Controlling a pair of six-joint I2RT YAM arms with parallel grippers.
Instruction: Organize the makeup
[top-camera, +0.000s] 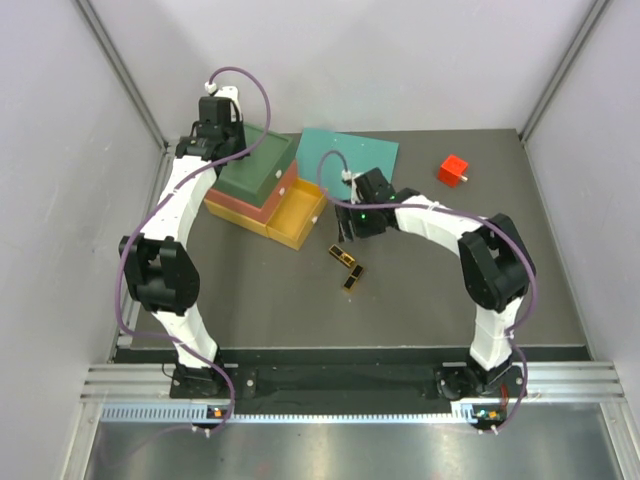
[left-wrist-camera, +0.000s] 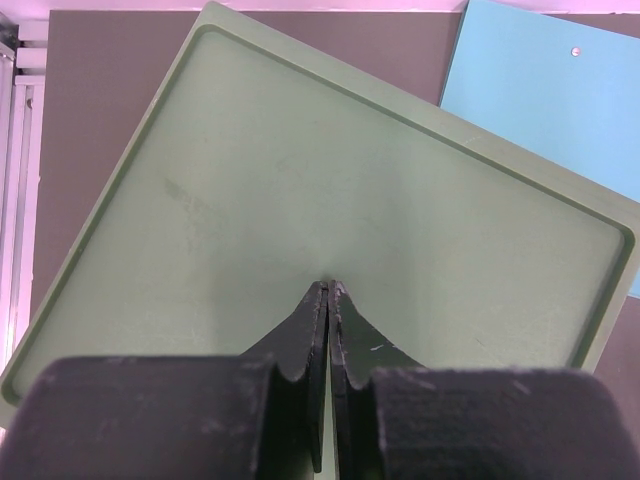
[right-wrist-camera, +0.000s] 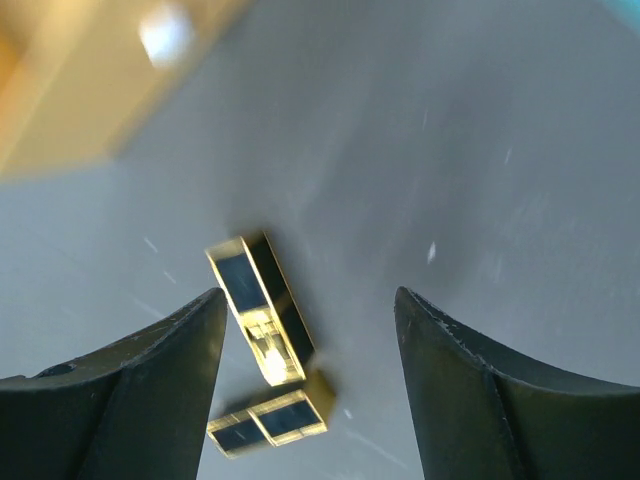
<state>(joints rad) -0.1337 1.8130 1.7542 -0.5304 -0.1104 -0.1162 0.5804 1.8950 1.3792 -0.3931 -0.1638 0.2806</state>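
Two black-and-gold makeup cases lie on the dark table, touching end to side: one (top-camera: 343, 254) (right-wrist-camera: 260, 305) and the other (top-camera: 353, 277) (right-wrist-camera: 270, 420). My right gripper (top-camera: 348, 232) (right-wrist-camera: 307, 297) hovers just above them, open, with nothing between its fingers; the upper case lies close to the left finger (right-wrist-camera: 150, 390). My left gripper (top-camera: 225, 150) (left-wrist-camera: 330, 286) is shut on nothing, its tips over the flat green lid (top-camera: 258, 160) (left-wrist-camera: 300, 180) of the stacked organizer. No other makeup shows.
The organizer has a red layer (top-camera: 245, 205) under the green lid and a yellow drawer (top-camera: 296, 215) (right-wrist-camera: 80, 80) pulled out toward the cases. A teal mat (top-camera: 352, 150) (left-wrist-camera: 560, 90) lies behind it. A red cube (top-camera: 453, 170) sits at the back right.
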